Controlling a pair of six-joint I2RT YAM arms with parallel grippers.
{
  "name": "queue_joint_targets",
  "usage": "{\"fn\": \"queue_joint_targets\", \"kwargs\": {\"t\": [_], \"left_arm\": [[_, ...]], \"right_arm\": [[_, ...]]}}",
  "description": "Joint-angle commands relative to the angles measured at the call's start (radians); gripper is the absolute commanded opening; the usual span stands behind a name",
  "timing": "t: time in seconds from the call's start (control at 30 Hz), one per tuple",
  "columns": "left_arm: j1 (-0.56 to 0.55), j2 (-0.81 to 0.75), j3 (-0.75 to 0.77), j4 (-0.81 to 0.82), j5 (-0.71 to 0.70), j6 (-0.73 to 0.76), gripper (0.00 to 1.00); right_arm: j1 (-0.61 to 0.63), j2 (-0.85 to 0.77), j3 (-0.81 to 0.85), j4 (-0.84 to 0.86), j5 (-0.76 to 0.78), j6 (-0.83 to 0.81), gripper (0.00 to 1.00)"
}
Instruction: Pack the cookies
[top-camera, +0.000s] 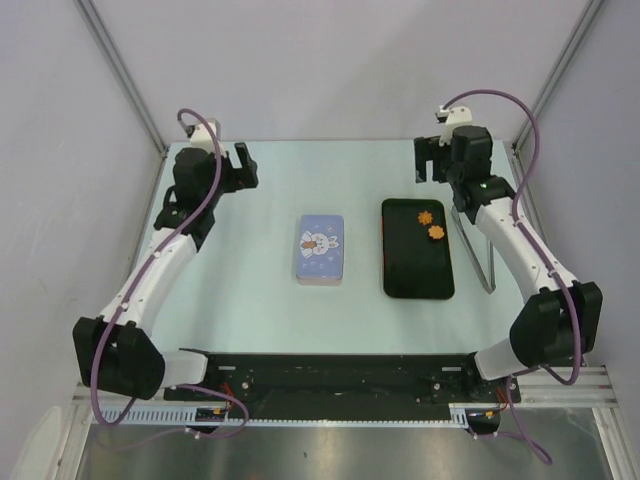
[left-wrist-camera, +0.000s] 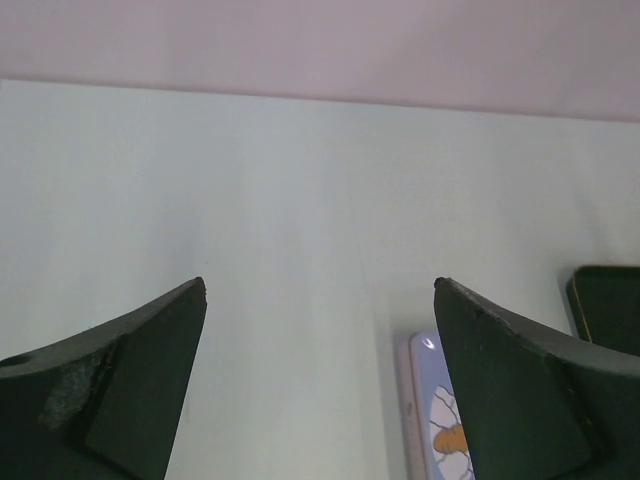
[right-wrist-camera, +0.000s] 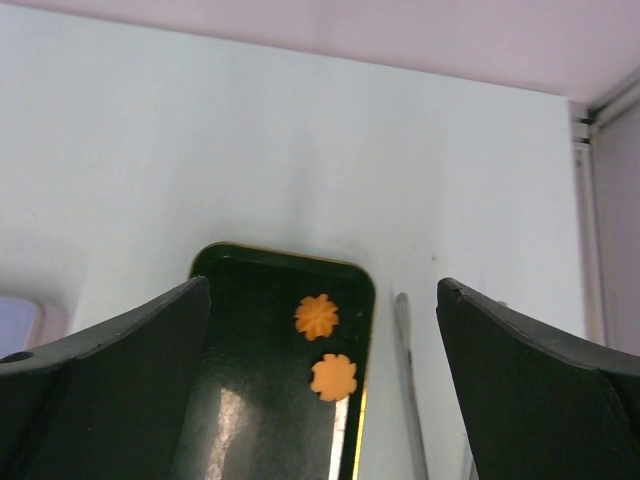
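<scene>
Two cookies (right-wrist-camera: 316, 316) in tray (top-camera: 417, 278); tongs (top-camera: 487, 262) beside, blue box (top-camera: 320, 250) left; left end effector (left-wrist-camera: 320, 288), right end effector (right-wrist-camera: 322, 285) spread.

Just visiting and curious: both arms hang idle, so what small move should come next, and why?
Probably the left pincer should lower toward the blue bunny-printed box, possibly the lid: both cookies already lie in the black tray, that pincer is open and empty, and the box lies nearer it.
</scene>
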Motion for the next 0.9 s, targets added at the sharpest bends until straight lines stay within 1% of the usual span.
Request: {"fn": "queue_joint_targets", "kwargs": {"t": [0.0,0.23,0.4,0.57,0.87], "left_arm": [[0.042,-0.026,0.088,0.062,-0.031,0.075,1.0],[0.065,-0.042,0.172,0.033,-0.004,0.126,1.0],[0.065,-0.056,0.171,0.045,0.003,0.138,1.0],[0.065,-0.081,0.131,0.083,0.004,0.135,1.0],[0.067,-0.103,0.131,0.085,0.016,0.13,1.0]], "right_arm": [[-0.064,-0.067,0.035,0.069,0.069,0.015,1.0],[-0.093,-0.12,0.035,0.076,0.068,-0.003,1.0],[-0.095,-0.144,0.035,0.078,0.074,-0.007,1.0],[-0.095,-0.167,0.035,0.088,0.084,-0.016,1.0],[-0.093,-0.184,0.035,0.105,0.088,-0.037,1.0]]}}
